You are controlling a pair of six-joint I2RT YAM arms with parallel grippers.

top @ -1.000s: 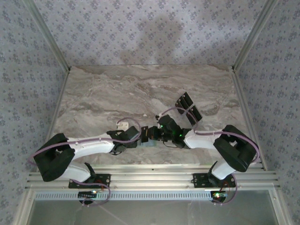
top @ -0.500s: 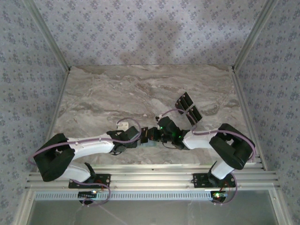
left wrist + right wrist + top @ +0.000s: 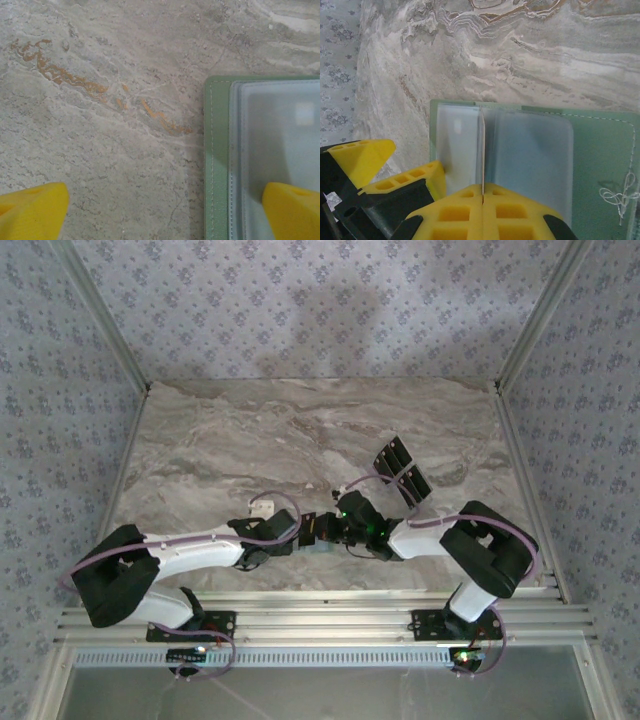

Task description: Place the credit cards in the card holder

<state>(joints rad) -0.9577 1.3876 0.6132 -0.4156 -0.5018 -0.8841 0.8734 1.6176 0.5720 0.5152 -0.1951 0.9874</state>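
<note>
The sage-green card holder (image 3: 602,145) lies open on the marble table, its clear sleeves facing up; it is also in the top view (image 3: 321,545) between the two wrists. My right gripper (image 3: 482,194) is shut on a credit card (image 3: 482,150) held on edge, its far end down at the fold between two sleeves. My left gripper (image 3: 162,212) is open, with its right fingertip (image 3: 292,207) resting on the holder's clear sleeve (image 3: 275,135) and the other over bare marble. More black credit cards (image 3: 401,472) lie behind the right arm.
The table's near edge and an aluminium rail (image 3: 320,620) run just in front of the holder. Patterned walls close in the left, back and right sides. Open marble (image 3: 290,430) stretches across the far half.
The right arm's elbow has swung a little to the left. Both grippers stay at the holder, and the left arm has not moved.
</note>
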